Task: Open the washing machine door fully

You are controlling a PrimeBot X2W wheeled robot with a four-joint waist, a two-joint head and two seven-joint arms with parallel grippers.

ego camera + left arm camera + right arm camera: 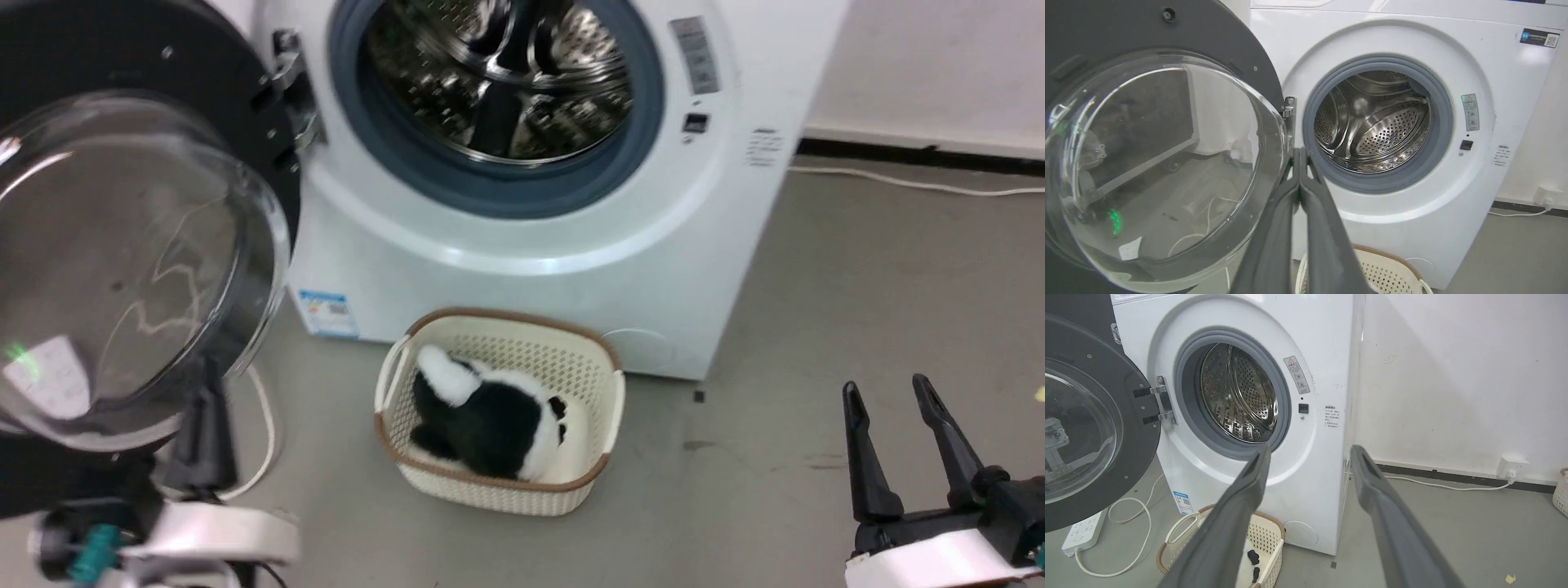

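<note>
Nearing the end: finding the door [139, 245] hanging wide open at 9 o'clock of the drum [498, 73].
Holding the left tool [1300, 157] clenched on nothing just beside it; resting the right tool [886, 390] released at 5 o'clock. Judging little left, perhaps a last outward push. Minding the basket [608, 384] with toy [490, 420] at 6 o'clock and the cord [265, 425] under the door.

Robot end-effectors, three views.
The left gripper [206, 425] and right gripper [887, 385] each have two long, tapering fingers [1396, 522] (black from the head, dull grey close up) on a black base [1004, 498], mounted to a glossy white rounded wrist shell [931, 563]; a teal fitting [96, 555] sits beside the left shell.
</note>
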